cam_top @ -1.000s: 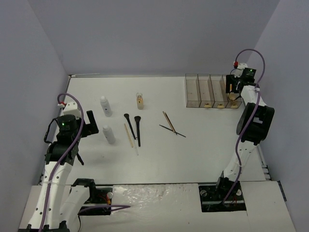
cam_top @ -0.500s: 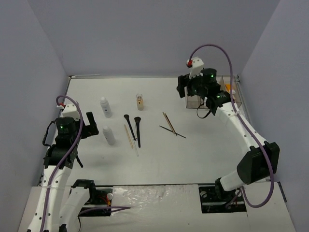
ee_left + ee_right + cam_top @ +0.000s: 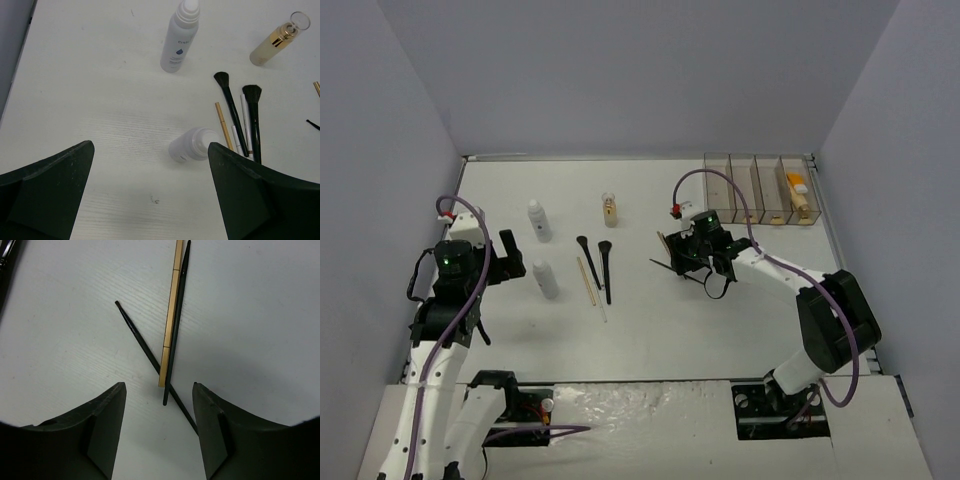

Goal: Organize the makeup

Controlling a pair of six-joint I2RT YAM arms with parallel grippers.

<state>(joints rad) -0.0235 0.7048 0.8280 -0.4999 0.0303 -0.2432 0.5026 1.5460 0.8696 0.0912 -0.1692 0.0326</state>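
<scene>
My right gripper [image 3: 692, 262] is open and empty, low over crossed thin pencils: a gold pencil [image 3: 170, 320], a black pencil [image 3: 176, 325] and a thin black stick [image 3: 150, 357] lie just ahead of its jaws. My left gripper [image 3: 510, 255] is open and empty beside a white bottle [image 3: 192, 144]. A second white bottle [image 3: 180, 37], a glass bottle of tan liquid [image 3: 275, 40] and two black brushes [image 3: 252, 117] lie beyond. An orange tube [image 3: 798, 186] and a beige tube [image 3: 804, 207] lie in the box's right compartment.
The clear smoky four-compartment box [image 3: 745, 188] stands at the back right. Grey walls close the table at the back and sides. More thin pencils [image 3: 588, 280] lie beside the brushes.
My right arm has swung from the box at the back right down and left to the crossed pencils at the middle. My left arm has barely moved.
</scene>
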